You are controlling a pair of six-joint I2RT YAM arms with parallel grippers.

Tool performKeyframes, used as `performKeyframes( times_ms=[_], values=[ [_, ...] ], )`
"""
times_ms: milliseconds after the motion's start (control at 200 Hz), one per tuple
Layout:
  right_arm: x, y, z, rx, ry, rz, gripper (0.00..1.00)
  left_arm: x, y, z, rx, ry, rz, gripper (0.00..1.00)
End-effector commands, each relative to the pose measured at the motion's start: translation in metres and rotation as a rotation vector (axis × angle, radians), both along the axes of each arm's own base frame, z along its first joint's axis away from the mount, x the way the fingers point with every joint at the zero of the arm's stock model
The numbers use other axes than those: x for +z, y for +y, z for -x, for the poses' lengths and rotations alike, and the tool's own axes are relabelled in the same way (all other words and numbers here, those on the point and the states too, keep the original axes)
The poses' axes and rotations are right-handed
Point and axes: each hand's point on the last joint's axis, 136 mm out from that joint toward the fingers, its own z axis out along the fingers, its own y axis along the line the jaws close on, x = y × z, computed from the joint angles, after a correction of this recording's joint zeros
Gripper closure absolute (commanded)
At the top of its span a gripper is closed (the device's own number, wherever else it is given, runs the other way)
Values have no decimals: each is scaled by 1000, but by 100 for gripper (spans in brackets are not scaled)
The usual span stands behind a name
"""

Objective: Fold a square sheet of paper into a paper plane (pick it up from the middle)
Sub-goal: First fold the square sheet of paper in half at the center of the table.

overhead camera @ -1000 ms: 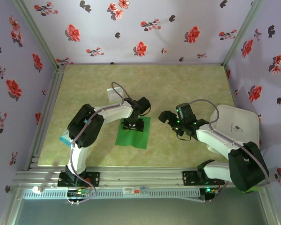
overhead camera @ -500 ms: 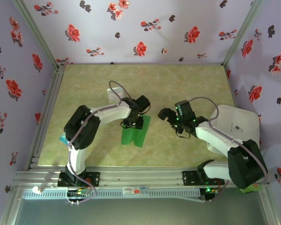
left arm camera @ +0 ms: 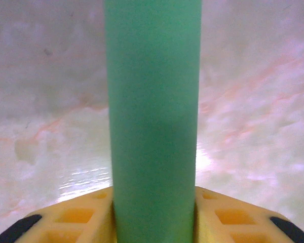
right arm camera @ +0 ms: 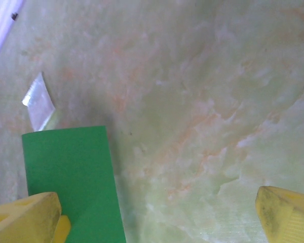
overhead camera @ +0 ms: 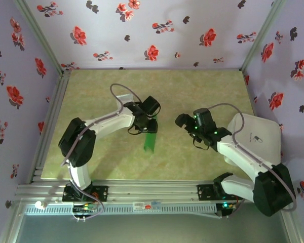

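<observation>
Tool, left gripper [left arm camera: 153,218]: I find it partly closed, its yellow fingers [left arm camera: 76,220] pressed against both sides of the thin, bright green square sheet of paper [left arm camera: 152,101].
Held item: the square sheet of paper is pinched at its middle and bowed into a narrow strip. From overhead it hangs below the left gripper towards the near edge. I cannot tell whether its lower end touches the table.
Tool, right gripper [right arm camera: 157,215]: jaws spread wide, nothing between them.
Right gripper position: to the right of the sheet, near it but apart, facing it.
Surface: pale green marbled table [overhead camera: 202,91].
Other items: a small pale grey-white square packet [right arm camera: 39,101] lies flat beyond the sheet. A white rounded case [overhead camera: 256,136] sits at the right edge.
</observation>
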Motion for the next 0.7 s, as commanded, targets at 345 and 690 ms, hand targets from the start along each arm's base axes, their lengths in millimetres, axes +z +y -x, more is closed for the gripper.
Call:
performKeyframes(
  times_ms=[345,690],
  values=[
    [17,13,-2,67,-101,-92,1,38,-32,-18,163,52,637,64],
    [25,38,-13,156,-144,-172,4,-8,-37,3,117,186,594,65]
  ],
)
